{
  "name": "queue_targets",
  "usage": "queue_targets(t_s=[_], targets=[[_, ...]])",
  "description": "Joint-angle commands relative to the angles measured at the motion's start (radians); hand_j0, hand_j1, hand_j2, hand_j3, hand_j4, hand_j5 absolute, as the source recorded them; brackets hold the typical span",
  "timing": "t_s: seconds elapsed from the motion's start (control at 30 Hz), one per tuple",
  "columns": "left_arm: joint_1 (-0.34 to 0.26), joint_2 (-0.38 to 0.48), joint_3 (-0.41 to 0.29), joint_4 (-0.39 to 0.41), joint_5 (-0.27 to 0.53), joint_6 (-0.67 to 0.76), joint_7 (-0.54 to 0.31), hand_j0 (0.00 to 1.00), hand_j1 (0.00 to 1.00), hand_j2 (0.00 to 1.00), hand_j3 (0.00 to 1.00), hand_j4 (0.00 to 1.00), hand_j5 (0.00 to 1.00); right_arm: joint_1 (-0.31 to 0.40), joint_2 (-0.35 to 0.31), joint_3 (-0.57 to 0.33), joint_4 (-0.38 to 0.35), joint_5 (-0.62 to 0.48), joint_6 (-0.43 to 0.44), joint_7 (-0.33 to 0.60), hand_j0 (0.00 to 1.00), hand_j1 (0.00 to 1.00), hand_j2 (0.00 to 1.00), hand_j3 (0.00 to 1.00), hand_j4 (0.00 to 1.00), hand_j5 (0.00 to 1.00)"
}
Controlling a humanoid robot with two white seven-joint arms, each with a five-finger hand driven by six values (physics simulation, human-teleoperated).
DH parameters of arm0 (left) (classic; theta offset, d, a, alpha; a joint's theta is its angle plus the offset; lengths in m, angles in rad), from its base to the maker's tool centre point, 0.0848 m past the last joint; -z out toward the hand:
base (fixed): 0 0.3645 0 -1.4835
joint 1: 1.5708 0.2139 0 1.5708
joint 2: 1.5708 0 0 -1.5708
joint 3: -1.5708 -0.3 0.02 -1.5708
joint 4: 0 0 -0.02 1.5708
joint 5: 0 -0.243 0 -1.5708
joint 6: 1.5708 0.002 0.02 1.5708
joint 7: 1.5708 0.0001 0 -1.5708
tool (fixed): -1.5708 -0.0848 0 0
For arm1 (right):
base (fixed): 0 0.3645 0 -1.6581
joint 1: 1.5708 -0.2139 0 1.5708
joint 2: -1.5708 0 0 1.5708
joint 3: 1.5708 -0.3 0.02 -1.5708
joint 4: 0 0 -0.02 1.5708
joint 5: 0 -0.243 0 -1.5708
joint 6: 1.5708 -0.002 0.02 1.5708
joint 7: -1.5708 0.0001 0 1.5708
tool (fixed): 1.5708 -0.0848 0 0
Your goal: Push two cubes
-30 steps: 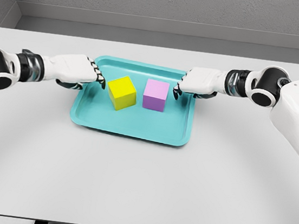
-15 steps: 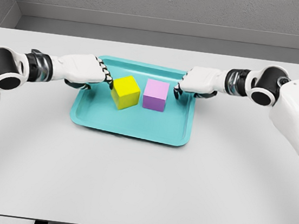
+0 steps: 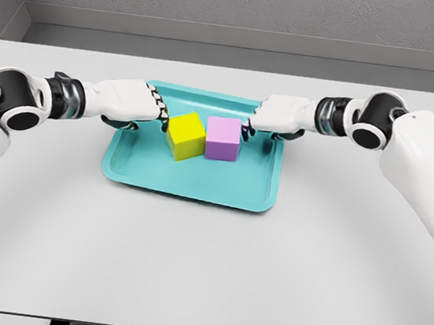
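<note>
A yellow cube (image 3: 186, 135) and a pink cube (image 3: 223, 138) sit side by side in a teal tray (image 3: 191, 181), their near corners touching. My left hand (image 3: 159, 114) reaches in from the left with curled fingers, and its fingertips press the yellow cube's left face. From the right comes my right hand (image 3: 248, 127), also curled, its fingertips against the pink cube's right face. Neither hand grasps anything.
The tray lies on a white table (image 3: 204, 264), toward its far middle. A grey wall runs behind the table's far edge.
Both hands moved inward. The yellow cube slid right and the pink cube slid slightly left, closing the gap until the cubes touch.
</note>
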Motion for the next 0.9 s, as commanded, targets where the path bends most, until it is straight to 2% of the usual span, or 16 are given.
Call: queue_targets(t_s=[0.0, 0.6, 0.77, 0.87], targets=[[0.002, 0.000, 0.003, 0.007, 0.003, 0.003, 0.001, 0.71, 0.71, 0.71, 0.71, 0.71, 0.71, 0.000, 0.003, -0.001, 0.004, -0.003, 0.002, -0.001, 0.64, 0.64, 0.64, 0.64, 0.64, 0.64], [-0.017, -0.029, 0.002, 0.040, 0.003, 0.003, -0.001, 0.71, 0.71, 0.71, 0.71, 0.71, 0.71, -0.003, 0.003, 0.001, 0.001, -0.003, 0.002, -0.001, 0.64, 0.64, 0.64, 0.64, 0.64, 0.64], [-0.017, -0.026, 0.005, 0.040, 0.005, 0.003, -0.020, 0.61, 0.61, 0.61, 0.61, 0.61, 0.61, -0.003, 0.003, -0.001, 0.001, -0.003, 0.002, -0.001, 0.64, 0.64, 0.64, 0.64, 0.64, 0.64], [-0.015, -0.023, 0.008, 0.040, 0.005, 0.003, -0.020, 0.60, 0.60, 0.60, 0.60, 0.60, 0.60, -0.005, 0.000, -0.001, -0.009, -0.005, 0.002, -0.001, 0.64, 0.64, 0.64, 0.64, 0.64, 0.64]])
